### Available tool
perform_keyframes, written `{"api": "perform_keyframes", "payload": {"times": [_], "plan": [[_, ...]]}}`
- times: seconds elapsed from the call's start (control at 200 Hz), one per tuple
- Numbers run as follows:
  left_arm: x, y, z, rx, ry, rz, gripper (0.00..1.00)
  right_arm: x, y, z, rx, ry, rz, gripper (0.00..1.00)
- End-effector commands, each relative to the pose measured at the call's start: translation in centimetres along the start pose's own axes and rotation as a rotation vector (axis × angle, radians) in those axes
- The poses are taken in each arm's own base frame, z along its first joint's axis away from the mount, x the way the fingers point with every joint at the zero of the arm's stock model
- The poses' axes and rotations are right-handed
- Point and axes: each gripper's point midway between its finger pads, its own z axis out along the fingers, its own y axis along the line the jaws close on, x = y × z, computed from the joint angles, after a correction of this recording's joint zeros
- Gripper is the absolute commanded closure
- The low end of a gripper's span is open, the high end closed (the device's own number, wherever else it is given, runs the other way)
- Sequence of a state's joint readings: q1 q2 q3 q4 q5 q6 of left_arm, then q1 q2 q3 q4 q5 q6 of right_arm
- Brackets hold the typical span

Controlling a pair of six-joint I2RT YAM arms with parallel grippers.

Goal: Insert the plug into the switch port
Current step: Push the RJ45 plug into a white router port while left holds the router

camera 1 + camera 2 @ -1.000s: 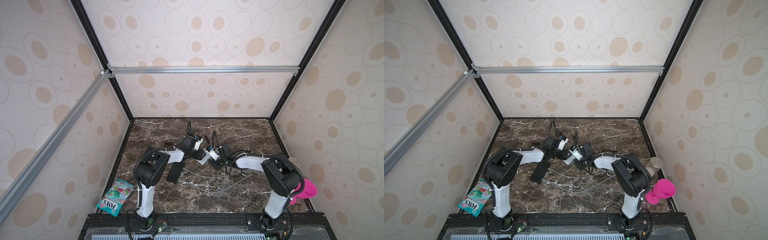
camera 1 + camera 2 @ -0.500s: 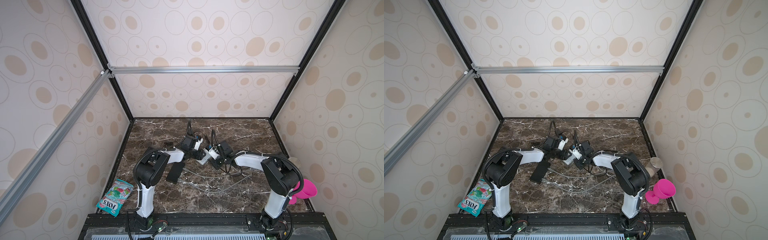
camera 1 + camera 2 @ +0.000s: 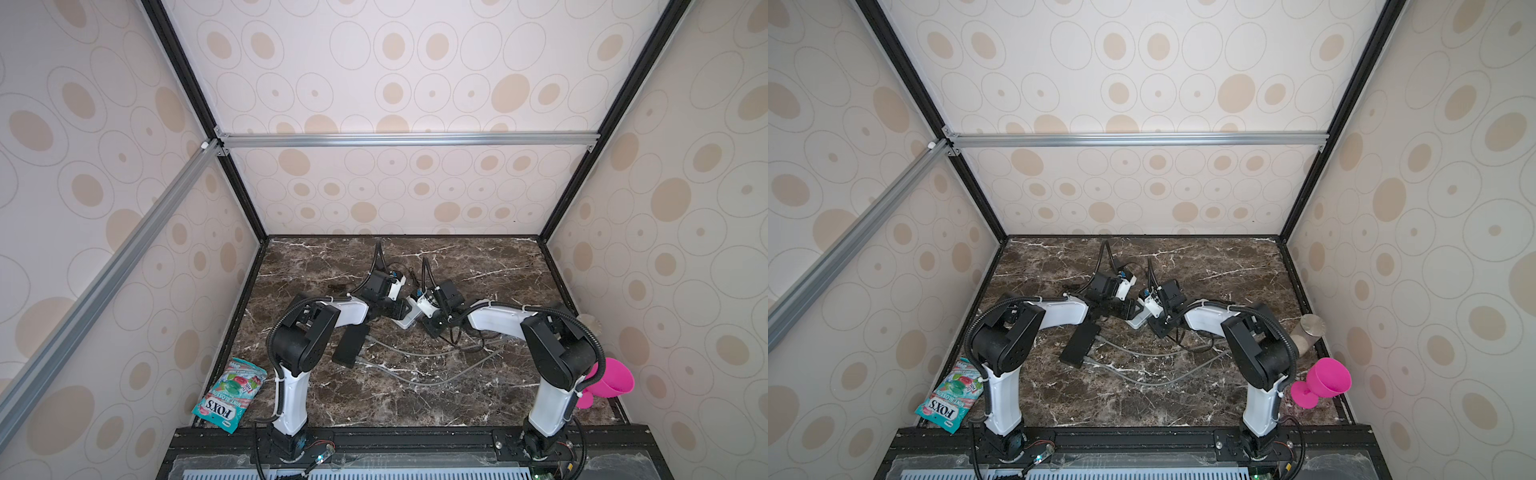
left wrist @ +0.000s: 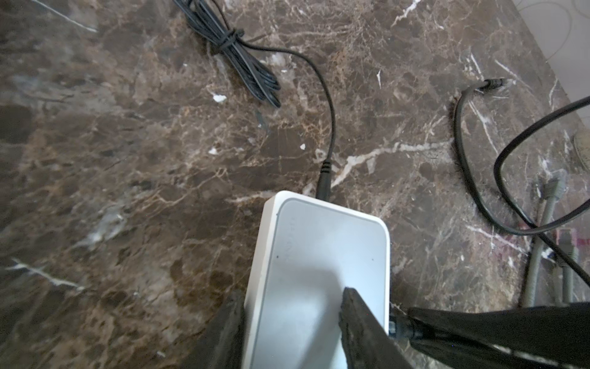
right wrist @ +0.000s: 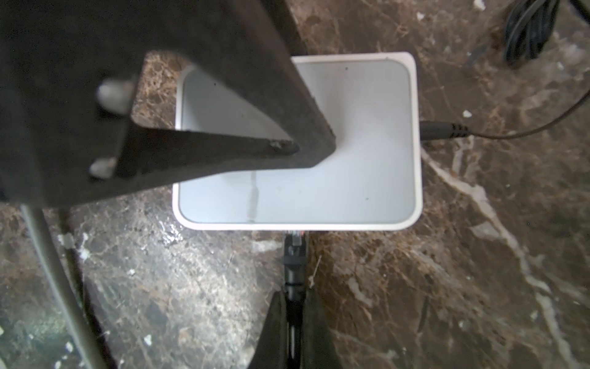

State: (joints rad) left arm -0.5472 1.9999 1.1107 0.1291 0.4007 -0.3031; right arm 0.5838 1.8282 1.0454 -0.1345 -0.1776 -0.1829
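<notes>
Plug (image 5: 295, 242): at port side of switch (image 5: 351, 159), tip touching white casing's edge, low over table (image 5: 447, 287). Judged light; rigid clear-plastic nose, brittle if forced askew; black boot behind it rubbery, cable springy. Best taken at boot, square to port. Right claw (image 5: 292, 297) clenched on plug at that boot. Left claw (image 4: 290, 300) astride switch, one finger (image 4: 230, 319) at side wall, other on smooth matte lid; clamping or merely pressing: cannot tell. Casing boxy, round-cornered, apt to slide on polished marble.
</notes>
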Motion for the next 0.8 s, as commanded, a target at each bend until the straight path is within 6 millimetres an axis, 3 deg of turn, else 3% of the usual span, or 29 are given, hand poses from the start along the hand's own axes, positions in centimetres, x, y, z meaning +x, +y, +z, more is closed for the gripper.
{"api": "perform_keyframes", "payload": {"times": [0.0,0.115,0.35,0.54,0.645,0.795], "plan": [[17.1,-4.5,0.8,0.126,0.550,-0.062,0.52,-17.1,2.0,-6.7,-0.036,-0.616,-0.183,1.00],[17.1,-4.5,0.8,0.127,0.551,-0.061,0.52,-15.2,2.3,-5.1,-0.071,-0.602,-0.129,1.00],[16.9,-4.7,0.9,0.131,0.544,-0.059,0.53,-14.7,2.0,-5.7,-0.043,-0.585,-0.141,1.00],[16.2,-4.8,0.9,0.130,0.527,-0.054,0.50,-13.2,1.9,-5.5,-0.018,-0.533,-0.174,1.00],[15.3,-4.3,1.0,0.132,0.511,-0.080,0.47,-11.5,2.4,-5.6,-0.036,-0.475,-0.184,1.00],[11.9,-2.6,1.0,0.115,0.437,-0.101,0.47,-8.9,2.7,-6.0,-0.029,-0.440,-0.177,1.00]]}}
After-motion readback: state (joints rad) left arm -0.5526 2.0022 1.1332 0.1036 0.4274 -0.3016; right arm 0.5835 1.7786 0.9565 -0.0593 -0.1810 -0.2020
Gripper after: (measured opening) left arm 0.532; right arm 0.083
